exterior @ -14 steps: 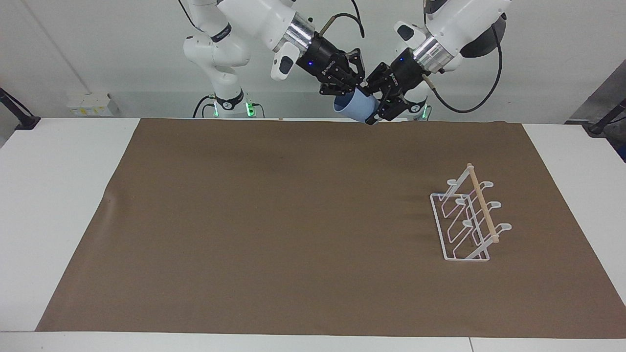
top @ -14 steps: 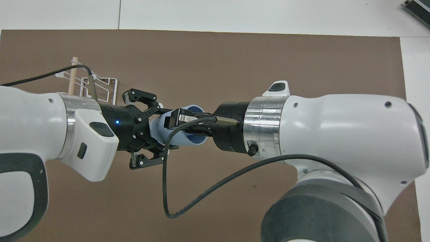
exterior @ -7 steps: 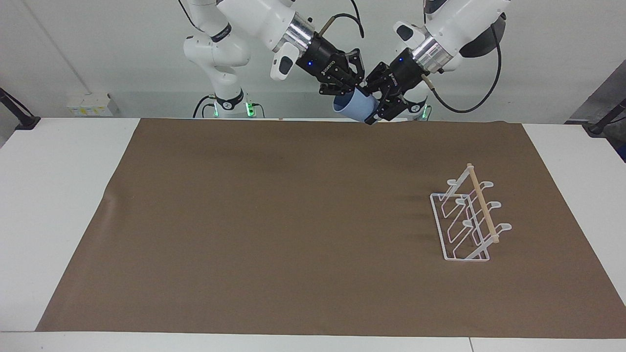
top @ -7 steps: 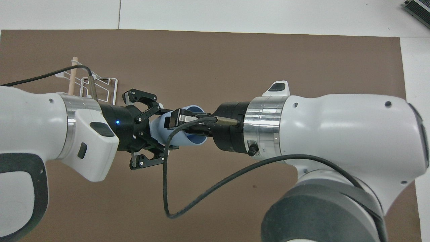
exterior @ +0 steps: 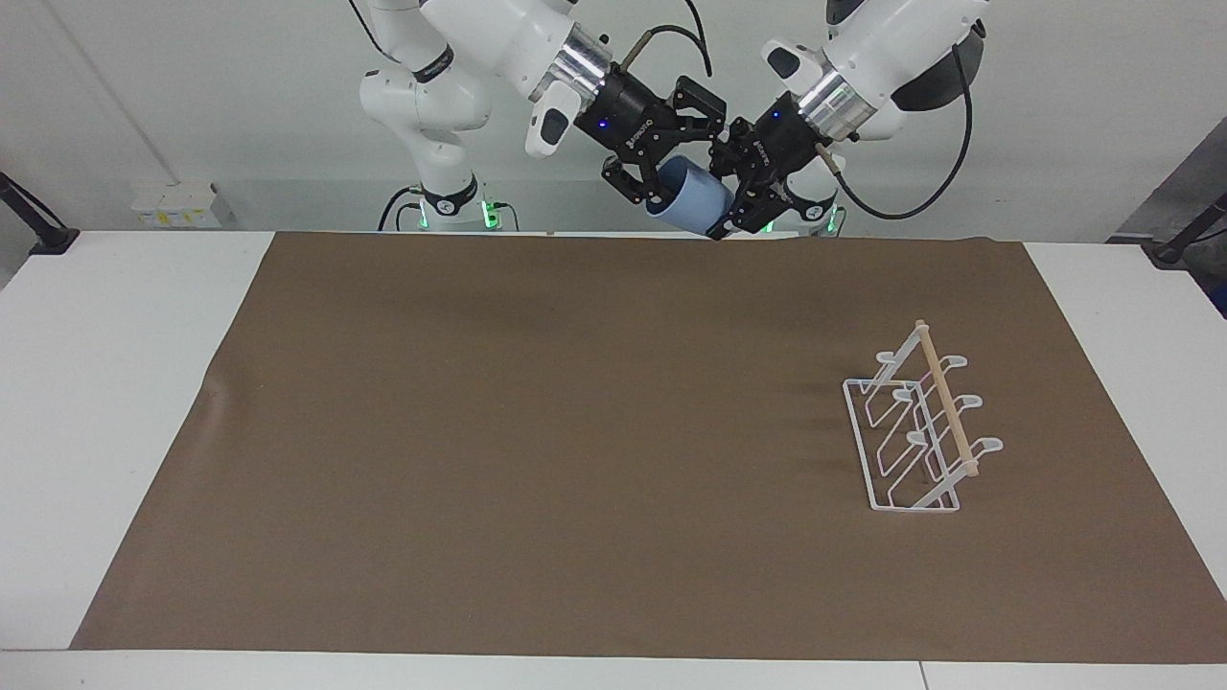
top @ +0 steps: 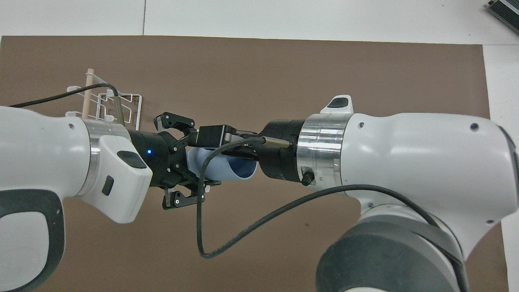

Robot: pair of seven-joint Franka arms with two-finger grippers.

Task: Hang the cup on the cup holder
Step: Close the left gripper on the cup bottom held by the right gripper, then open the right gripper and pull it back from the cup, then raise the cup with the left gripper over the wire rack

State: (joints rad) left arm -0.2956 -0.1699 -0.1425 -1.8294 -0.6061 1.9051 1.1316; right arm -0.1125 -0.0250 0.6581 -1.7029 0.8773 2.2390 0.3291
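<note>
I have both arms meeting high over the robots' edge of the brown mat (exterior: 537, 431) for a handover. From the right arm's end, the right gripper (exterior: 671, 158) stands with its fingers spread wide around the rim end of the cup (exterior: 688, 199), no longer pinching it, so I judge it is letting go. The cup lies tilted in the air, mouth toward the right arm. The left gripper (exterior: 733, 206) is clamped on the cup's base end and carries it alone, which suits me, since the holder (exterior: 920, 422) sits on the mat toward the left arm's end, well apart from the cup, with all its prongs bare.
</note>
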